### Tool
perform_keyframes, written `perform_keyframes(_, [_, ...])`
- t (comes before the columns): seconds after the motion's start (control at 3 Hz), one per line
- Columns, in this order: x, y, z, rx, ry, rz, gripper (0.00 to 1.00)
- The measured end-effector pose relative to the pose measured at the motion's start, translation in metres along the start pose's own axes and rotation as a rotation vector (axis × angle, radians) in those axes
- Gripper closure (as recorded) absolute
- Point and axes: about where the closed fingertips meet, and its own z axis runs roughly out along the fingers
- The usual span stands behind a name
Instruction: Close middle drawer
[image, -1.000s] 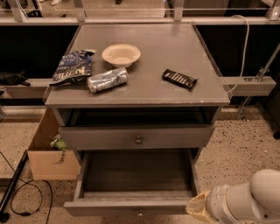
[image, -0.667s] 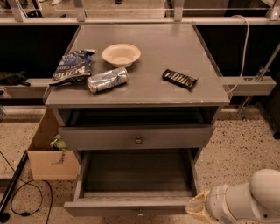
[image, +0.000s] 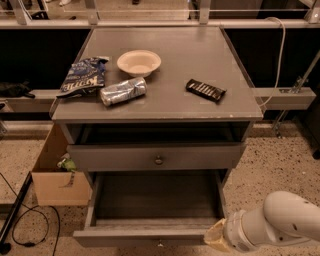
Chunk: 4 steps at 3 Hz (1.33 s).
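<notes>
Pincer (image: 216, 236): low at the near right, the pale tip of the arm just at the right front corner of the middle drawer (image: 140, 236). Cannot tell whether it actually touches the panel. Cannot tell how far the pincer is open either; nothing seen to be in its hold.

Change over the last second: the pincer has moved a little lower. The pincer is still near the same corner, and the drawer front lies as far out as it did a second ago.

Middle drawer: pulled far out toward the near edge, with the long box bare inside and a low front panel. The taller-fronted upper drawer (image: 159, 160) above it stands only slightly out.

Judgement: the closing push has not taken effect, so the task is essentially all ahead. The next move would be a steady push on the front panel toward the far side. Pushing from the corner risks skewing the box in its runners.

Table (image: 200, 55) carries a bowl (image: 139, 62), crushed can (image: 123, 91), chip bag (image: 82, 77) and chocolate bar (image: 206, 90).
</notes>
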Motion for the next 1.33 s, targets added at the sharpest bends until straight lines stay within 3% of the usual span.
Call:
perform_keyframes(0.67, [0.037,-0.018,0.049,-0.012,0.016,0.065,1.0])
perform_keyframes(1.33, [0.046,-0.017,0.082,-0.031,0.023,0.085,1.0])
